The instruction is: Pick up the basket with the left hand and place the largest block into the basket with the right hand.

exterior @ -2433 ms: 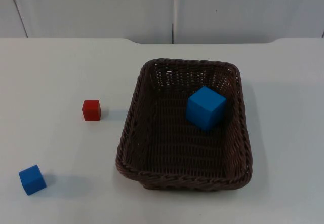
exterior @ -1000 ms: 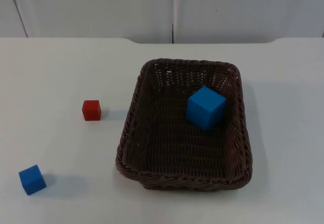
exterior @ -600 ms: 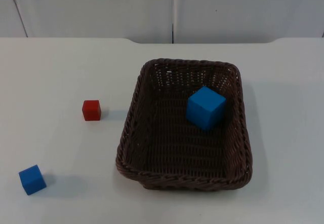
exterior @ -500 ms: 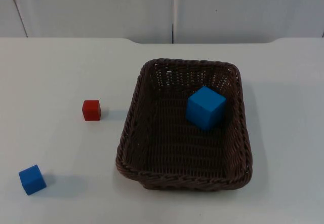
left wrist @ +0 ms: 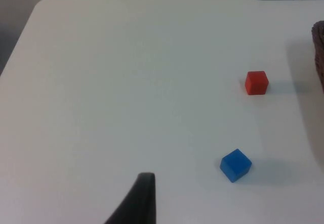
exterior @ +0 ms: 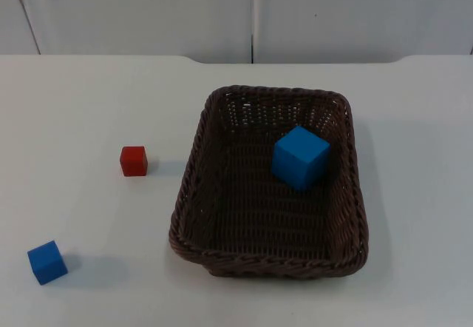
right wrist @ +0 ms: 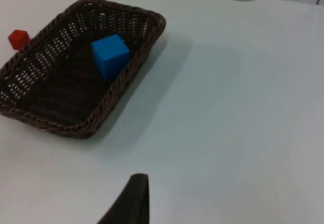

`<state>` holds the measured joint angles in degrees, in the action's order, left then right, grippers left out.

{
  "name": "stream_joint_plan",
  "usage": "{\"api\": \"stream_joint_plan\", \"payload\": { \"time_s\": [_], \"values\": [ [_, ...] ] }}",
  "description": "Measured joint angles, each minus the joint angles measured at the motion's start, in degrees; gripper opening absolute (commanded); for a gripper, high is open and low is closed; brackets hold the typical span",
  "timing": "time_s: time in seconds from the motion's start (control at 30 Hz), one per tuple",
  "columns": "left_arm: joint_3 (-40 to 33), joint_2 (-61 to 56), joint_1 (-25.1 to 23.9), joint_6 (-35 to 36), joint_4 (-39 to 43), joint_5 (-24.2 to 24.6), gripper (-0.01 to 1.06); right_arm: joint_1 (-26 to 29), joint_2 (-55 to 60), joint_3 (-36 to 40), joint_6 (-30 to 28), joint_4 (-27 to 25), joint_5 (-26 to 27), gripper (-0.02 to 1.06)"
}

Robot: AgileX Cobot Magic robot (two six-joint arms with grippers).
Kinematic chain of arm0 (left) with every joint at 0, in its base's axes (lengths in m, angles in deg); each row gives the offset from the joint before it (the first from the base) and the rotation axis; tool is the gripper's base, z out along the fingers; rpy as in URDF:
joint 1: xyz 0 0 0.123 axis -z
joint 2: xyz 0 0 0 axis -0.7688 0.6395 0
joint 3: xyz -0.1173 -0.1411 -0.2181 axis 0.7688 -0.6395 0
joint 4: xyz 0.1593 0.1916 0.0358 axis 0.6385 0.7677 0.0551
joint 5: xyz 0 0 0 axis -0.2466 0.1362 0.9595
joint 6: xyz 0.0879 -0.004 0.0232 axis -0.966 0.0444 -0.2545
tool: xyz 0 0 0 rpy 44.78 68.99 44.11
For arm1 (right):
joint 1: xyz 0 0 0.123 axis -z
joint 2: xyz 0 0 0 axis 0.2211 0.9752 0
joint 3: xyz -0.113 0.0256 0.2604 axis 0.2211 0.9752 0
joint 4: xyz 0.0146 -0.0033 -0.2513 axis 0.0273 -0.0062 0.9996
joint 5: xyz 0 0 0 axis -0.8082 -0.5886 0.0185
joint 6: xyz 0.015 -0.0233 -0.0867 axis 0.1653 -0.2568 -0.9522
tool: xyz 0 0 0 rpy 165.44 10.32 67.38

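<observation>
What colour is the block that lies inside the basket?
Blue. The large block in the brown wicker basket shows best in the top view.

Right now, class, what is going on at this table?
Nothing is being handled. The large blue block already lies inside the brown basket, which rests on the white table. A small red block and a small blue block sit on the table to the basket's left. Both arms wait back from the things; a fingertip of the left gripper and of the right gripper shows over bare table.

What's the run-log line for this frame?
large blue block: inside basket | basket: on table | red block, small blue block: left of basket | arms: waiting
</observation>
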<state>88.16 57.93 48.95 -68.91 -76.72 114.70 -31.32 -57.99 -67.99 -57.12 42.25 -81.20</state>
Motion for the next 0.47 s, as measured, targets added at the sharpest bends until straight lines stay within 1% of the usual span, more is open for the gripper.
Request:
{"api": "stream_joint_plan", "payload": {
  "time_s": [0.07, 0.17, 0.2, 0.33, 0.37, 0.47],
  "values": [
    [0.0, 0.0, 0.0, 0.0, 0.0, 0.0, 1.05, 2.8, 0.0, 0.0, 0.0, 0.0, 0.0, 1.05],
    [0.0, 0.0, 0.0, 0.0, 0.0, 0.0, 1.05, 4.3, 0.0, 0.0, 0.0, 0.0, 0.0, 1.05],
    [0.0, 0.0, 0.0, 0.0, 0.0, 0.0, 1.05, 6.1, 0.0, 0.0, 0.0, 0.0, 0.0, 1.05],
    [0.0, 0.0, 0.0, 0.0, 0.0, 0.0, 1.05, 10.0, 0.0, 0.0, 0.0, 0.0, 0.0, 1.05],
    [0.0, 0.0, 0.0, 0.0, 0.0, 0.0, 1.05, 10.0, 0.0, 0.0, 0.0, 0.0, 0.0, 1.05],
    [0.0, 0.0, 0.0, 0.0, 0.0, 0.0, 1.05, 13.6, 0.0, 0.0, 0.0, 0.0, 0.0, 1.05]
  ]
}}
